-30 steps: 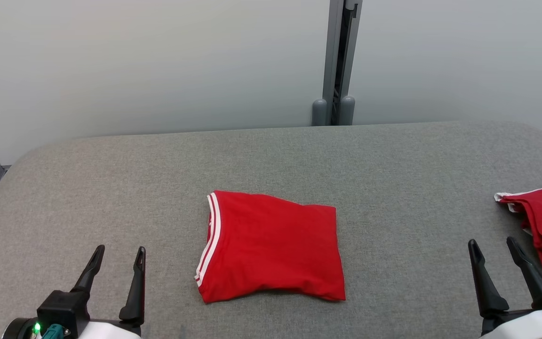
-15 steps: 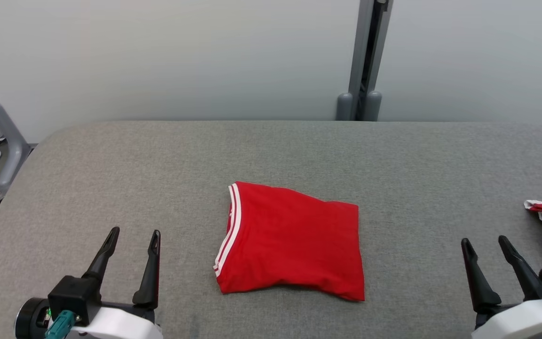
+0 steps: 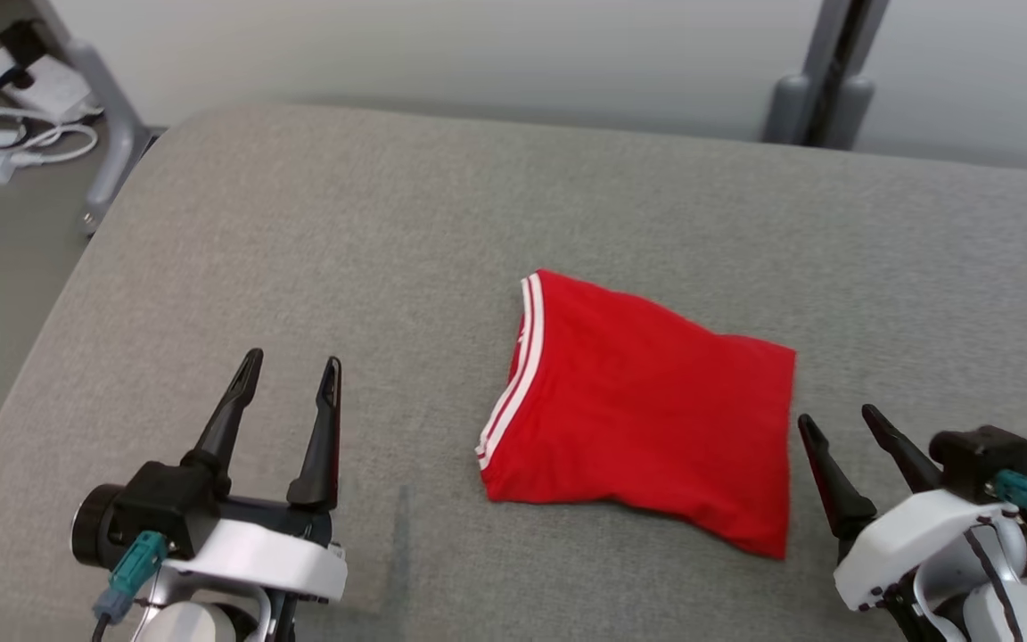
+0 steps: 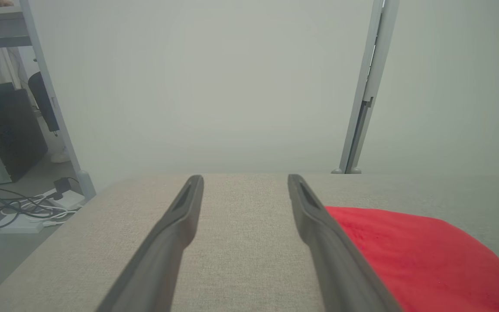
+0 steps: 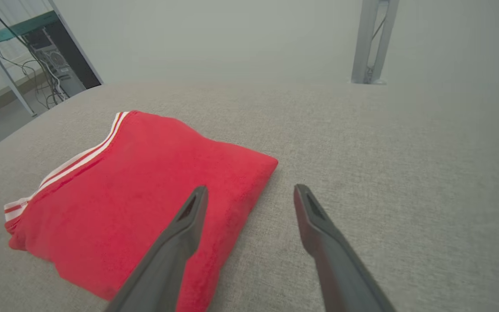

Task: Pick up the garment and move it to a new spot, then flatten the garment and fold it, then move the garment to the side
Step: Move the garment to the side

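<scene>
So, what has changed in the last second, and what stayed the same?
The robot turned toward its left, so the whole head view shifted; the right gripper came close to the right edge of the folded red jersey. Nothing was gripped or released. The jersey keeps its fold; the left gripper and the right one stay open.

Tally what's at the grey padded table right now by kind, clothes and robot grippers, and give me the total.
Red garments with white trim, lying on the table: 2
Open grippers, the left gripper and the right gripper, holding nothing: 2
Total: 4
</scene>
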{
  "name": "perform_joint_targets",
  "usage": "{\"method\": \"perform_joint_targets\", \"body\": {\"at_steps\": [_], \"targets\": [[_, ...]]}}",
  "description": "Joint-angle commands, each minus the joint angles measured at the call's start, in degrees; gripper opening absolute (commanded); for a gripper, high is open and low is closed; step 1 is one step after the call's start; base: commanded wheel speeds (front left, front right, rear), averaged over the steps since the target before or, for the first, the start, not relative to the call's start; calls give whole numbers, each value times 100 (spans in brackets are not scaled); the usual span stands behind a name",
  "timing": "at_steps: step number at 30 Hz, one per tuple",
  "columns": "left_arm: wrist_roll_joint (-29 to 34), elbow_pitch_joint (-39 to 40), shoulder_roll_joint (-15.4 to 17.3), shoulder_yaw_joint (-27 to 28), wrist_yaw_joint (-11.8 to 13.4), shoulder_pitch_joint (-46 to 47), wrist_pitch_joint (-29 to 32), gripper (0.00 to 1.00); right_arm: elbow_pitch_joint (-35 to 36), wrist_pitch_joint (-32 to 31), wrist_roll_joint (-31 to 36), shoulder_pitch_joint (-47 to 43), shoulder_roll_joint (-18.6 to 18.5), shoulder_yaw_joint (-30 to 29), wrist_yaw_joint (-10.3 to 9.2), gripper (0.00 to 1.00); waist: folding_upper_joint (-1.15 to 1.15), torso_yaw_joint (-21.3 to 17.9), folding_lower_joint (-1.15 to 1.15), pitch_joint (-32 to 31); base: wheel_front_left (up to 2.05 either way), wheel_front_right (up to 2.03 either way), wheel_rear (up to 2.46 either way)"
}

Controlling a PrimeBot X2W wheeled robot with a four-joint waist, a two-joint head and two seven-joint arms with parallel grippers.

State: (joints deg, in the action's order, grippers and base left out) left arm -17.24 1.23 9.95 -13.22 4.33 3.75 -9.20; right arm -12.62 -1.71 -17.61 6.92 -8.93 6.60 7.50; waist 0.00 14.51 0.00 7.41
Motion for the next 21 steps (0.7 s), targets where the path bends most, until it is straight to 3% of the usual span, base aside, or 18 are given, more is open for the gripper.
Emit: {"method": "perform_joint_targets", "body": {"at_steps": [1,10,11,12,13,14,21], "targets": [[-34,-63,-4,18,-25,158,-71,100,-123,-14,-43,134,-67,60,-3,100,0,275,0,278,0,0,0],[-21,-411,-57,10,-122,462,-389,100,-1068,-341,-339,591,-218,388,-3,100,0,567,0,519,0,0,0],[-19,-430,-55,15,-126,478,-399,100,-1138,-394,-403,597,-207,411,-3,91,0,572,0,523,0,0,0],[-12,-443,-48,20,-125,495,-414,100,-1189,-423,-413,604,-223,429,-3,48,0,574,0,525,0,0,0],[3,-453,-40,23,-117,505,-432,100,-1219,-451,-443,602,-226,455,-3,27,0,569,0,522,0,0,0],[7,-461,-34,29,-111,510,-449,100,-1232,-480,-481,604,-218,491,-3,0,0,557,0,517,0,0,0],[-6,-428,41,65,-83,457,-463,100,-897,-345,-399,677,-433,814,-3,0,0,231,0,434,0,0,0]]}}
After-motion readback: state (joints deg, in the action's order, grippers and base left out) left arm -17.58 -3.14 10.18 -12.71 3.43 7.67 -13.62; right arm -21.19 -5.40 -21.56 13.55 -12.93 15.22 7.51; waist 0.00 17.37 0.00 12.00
